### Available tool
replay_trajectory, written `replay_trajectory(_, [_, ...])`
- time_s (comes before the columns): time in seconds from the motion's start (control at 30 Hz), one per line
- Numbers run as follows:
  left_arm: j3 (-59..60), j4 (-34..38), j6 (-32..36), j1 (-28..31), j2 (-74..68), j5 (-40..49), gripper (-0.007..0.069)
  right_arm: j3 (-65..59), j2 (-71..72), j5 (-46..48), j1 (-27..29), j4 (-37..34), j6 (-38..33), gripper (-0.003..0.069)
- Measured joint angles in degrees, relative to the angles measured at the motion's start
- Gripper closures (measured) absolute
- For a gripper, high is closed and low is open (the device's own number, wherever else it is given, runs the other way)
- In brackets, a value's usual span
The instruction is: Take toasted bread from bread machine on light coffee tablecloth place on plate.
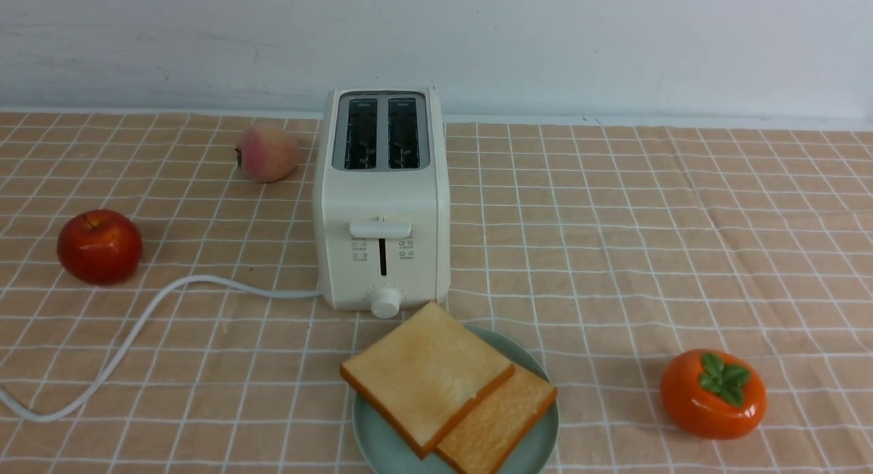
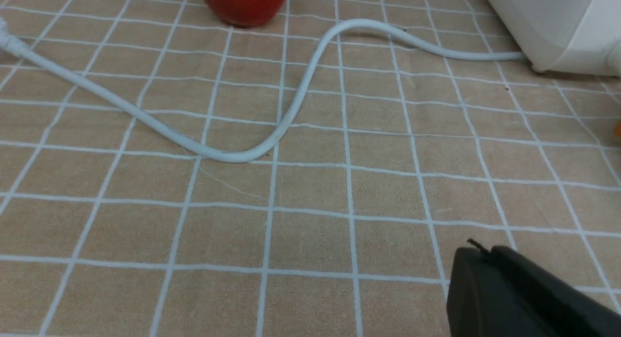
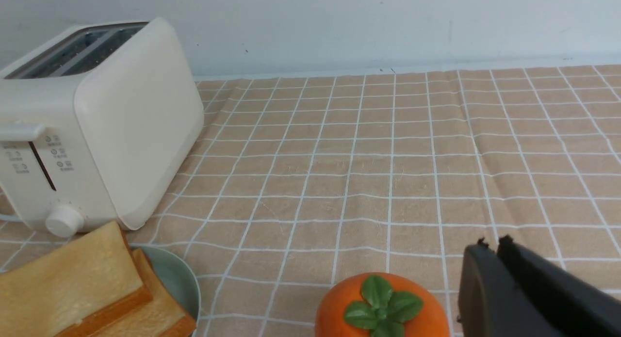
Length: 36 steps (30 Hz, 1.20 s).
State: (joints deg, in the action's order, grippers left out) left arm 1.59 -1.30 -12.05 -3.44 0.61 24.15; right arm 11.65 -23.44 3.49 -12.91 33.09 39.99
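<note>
Two slices of toasted bread [image 1: 426, 375] lie overlapping on the mint-green plate [image 1: 382, 447] at the front, one [image 1: 501, 419] partly under the other; they also show in the right wrist view [image 3: 73, 283]. The cream-white bread machine [image 1: 382, 215] stands behind the plate on the tablecloth [image 1: 614, 256], both slots empty. Neither arm shows in the front view. My left gripper [image 2: 485, 252] is shut and empty above the cloth near the white cord [image 2: 291, 109]. My right gripper [image 3: 495, 245] is shut and empty beside an orange persimmon [image 3: 383, 308].
A red apple [image 1: 99, 246] sits at the left and a peach [image 1: 267, 153] behind it next to the toaster. The persimmon [image 1: 713, 393] sits at the front right. The white cord [image 1: 136, 331] curves across the cloth to the left front. A white wall stands behind.
</note>
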Motion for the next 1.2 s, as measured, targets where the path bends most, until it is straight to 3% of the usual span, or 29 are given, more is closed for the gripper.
replay_trajectory(0.2, [0.0,-3.1,0.2,0.2,0.0,-0.9,0.0626,0.0,0.0,0.0,0.0,0.0,0.0,0.0622])
replay_trajectory(0.97, [0.1,-3.6,0.2,0.2,0.0,-1.5,0.0605,-1.5,3.4,0.3,0.4,0.3,-2.3,0.0587])
replay_trajectory(1.07, [0.1,-3.6,0.3,0.2,0.0,-1.5,0.0603,-2.7,7.1,1.0,2.5,-4.2,-5.6,0.0584])
replay_trajectory(1.2, [0.1,-3.6,0.4,0.2,0.0,-1.6,0.0596,-7.7,14.4,4.7,7.1,-18.3,-19.0,0.0578])
